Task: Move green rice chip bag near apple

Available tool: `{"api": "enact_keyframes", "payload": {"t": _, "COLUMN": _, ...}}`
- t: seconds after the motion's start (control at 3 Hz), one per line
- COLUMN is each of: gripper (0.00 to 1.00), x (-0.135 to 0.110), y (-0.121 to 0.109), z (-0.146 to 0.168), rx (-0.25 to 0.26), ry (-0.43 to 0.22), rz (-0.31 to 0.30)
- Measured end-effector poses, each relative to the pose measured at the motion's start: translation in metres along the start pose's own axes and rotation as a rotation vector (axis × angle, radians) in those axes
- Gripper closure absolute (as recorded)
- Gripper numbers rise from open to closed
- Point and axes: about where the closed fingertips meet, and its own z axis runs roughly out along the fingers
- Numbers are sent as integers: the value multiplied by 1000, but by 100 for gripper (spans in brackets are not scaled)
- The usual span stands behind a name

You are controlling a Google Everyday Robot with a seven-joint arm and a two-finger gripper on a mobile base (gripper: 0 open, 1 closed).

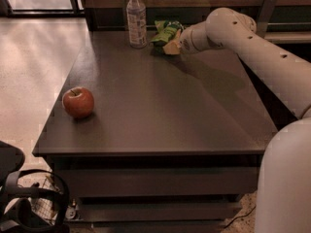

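Note:
The green rice chip bag (166,31) lies crinkled at the far edge of the dark table (160,110), just right of a clear bottle. My gripper (171,46) is at the end of the white arm that reaches in from the right. It sits low over the table, right at the bag's near side and touching or overlapping it. The red apple (78,102) with yellowish patches stands near the table's front left edge, far from the bag and the gripper.
A clear plastic bottle (136,18) with a white cap stands upright at the back, just left of the bag. The arm's white base (286,178) fills the lower right. A black object (19,198) stands on the floor at the lower left.

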Motion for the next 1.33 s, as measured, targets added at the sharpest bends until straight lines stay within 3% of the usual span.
{"api": "enact_keyframes", "payload": {"t": 0.33, "gripper": 100, "x": 1, "y": 2, "z": 3, "rx": -4, "ry": 2, "rz": 0}}
{"api": "enact_keyframes", "payload": {"t": 0.67, "gripper": 100, "x": 1, "y": 2, "z": 3, "rx": -4, "ry": 2, "rz": 0}}
{"api": "enact_keyframes", "payload": {"t": 1.33, "gripper": 100, "x": -37, "y": -15, "z": -37, "rx": 87, "ry": -63, "rz": -79}}
